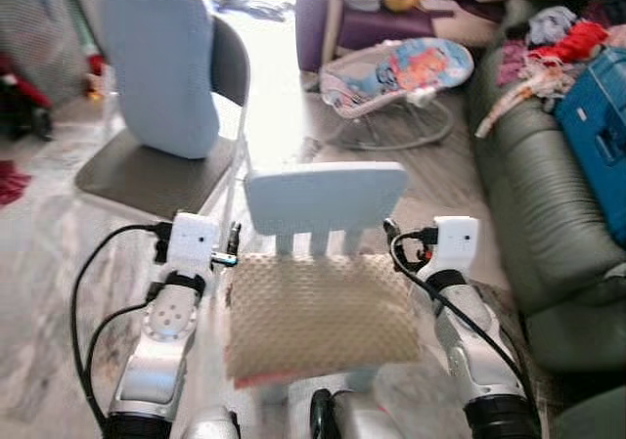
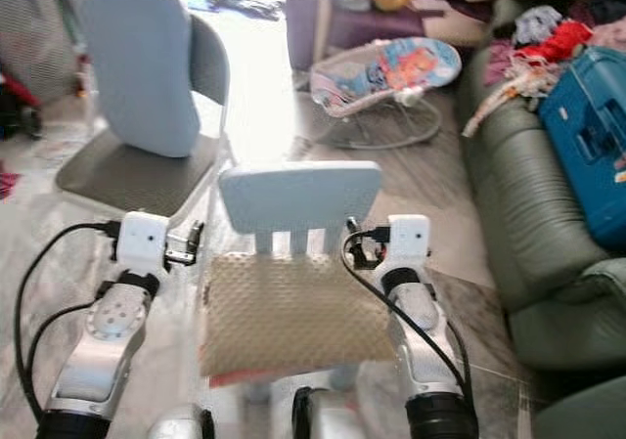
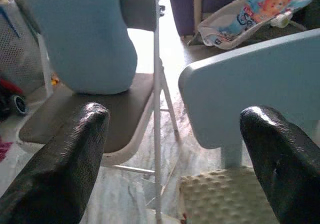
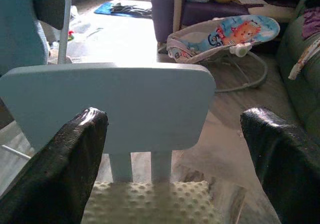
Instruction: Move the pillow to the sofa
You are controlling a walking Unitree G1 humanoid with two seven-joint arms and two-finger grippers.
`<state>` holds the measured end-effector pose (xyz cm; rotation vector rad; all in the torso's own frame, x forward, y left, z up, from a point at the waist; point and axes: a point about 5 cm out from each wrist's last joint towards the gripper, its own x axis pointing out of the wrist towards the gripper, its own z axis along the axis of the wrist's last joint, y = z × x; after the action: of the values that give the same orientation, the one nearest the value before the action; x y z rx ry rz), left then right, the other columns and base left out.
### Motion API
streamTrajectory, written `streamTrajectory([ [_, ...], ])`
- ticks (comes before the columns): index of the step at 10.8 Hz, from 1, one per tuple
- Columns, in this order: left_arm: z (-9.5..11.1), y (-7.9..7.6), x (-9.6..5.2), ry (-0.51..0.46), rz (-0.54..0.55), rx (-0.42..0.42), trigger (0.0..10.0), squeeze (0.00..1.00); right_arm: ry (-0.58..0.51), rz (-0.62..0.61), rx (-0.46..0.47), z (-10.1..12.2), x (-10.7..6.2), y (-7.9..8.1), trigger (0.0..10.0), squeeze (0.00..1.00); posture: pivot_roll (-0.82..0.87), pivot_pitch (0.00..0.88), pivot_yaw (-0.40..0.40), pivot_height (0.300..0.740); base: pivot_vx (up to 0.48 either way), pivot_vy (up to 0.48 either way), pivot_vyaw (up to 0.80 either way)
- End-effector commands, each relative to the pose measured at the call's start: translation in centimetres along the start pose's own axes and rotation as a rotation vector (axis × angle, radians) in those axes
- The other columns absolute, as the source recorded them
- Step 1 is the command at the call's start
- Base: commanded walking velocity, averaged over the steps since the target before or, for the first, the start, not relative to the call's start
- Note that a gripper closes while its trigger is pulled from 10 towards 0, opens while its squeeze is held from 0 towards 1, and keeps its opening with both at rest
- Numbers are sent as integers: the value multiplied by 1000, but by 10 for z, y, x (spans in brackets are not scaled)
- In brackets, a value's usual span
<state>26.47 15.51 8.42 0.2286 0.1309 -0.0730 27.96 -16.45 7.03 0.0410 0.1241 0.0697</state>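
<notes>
Beige and bumpy, the pillow [image 1: 318,312] lies flat on the seat of a small pale blue child's chair [image 1: 326,197], in the lower centre of the head views, directly in front of the robot. Its long axis runs from side to side, so one short end points toward each arm. The left gripper [image 3: 175,154] stands just beside the left end of the pillow and the right gripper [image 4: 175,154] just beside the right end, both at the height of the seat; neither touches the pillow as far as I can see. In each wrist view the two black fingers are wide apart and hold nothing, with the blue chair back and a part of the pillow showing between them. The two arms look about equally near, so I judge that the coming move is a grasp from both sides, the grippers closing inward on the two ends. The green sofa [image 1: 548,224] is along the right edge of the frame, well apart from the pillow, with clothes [image 1: 558,38] and a blue case [image 1: 599,126] on it. A grey folding chair [image 1: 161,165] with a light blue cushion [image 1: 161,58] stands at the upper left, and a baby bouncer [image 1: 401,72] at the upper centre.
</notes>
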Motion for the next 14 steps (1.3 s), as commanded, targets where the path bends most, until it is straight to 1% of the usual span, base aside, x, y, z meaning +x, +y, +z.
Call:
streamTrajectory([
  [1, -1, -4, -1, 2, -14, -3, 10000, 0, 9, -18, -6, -1, -1, -5, 10000, 0, 41, 118, -95, 740, 0, 0, 0],
  [4, -5, -7, -5, 17, -9, -7, 10000, 0, 17, -17, -3, -4, -3, -5, 10000, 0, 46, 110, -101, 740, 0, 0, 0],
  [8, -4, -4, -5, 6, 3, -25, 10000, 0, 20, -28, -10, -4, -2, -6, 10000, 0, 49, 98, -103, 740, 0, 0, 0],
  [11, -3, -5, -5, -3, -11, 9, 10000, 0, 0, -58, 1, -1, -2, -11, 10000, 0, 50, 91, -95, 740, 0, 0, 0],
  [13, -1, -4, -5, -14, -27, 5, 10000, 0, 2, -61, 8, -2, -2, -10, 10000, 0, 49, 93, -88, 740, 0, 0, 0],
  [14, 0, -4, -5, -18, -26, 6, 10000, 0, 4, -61, 5, -3, -3, -9, 10000, 0, 46, 96, -86, 740, 0, -315, 0],
])
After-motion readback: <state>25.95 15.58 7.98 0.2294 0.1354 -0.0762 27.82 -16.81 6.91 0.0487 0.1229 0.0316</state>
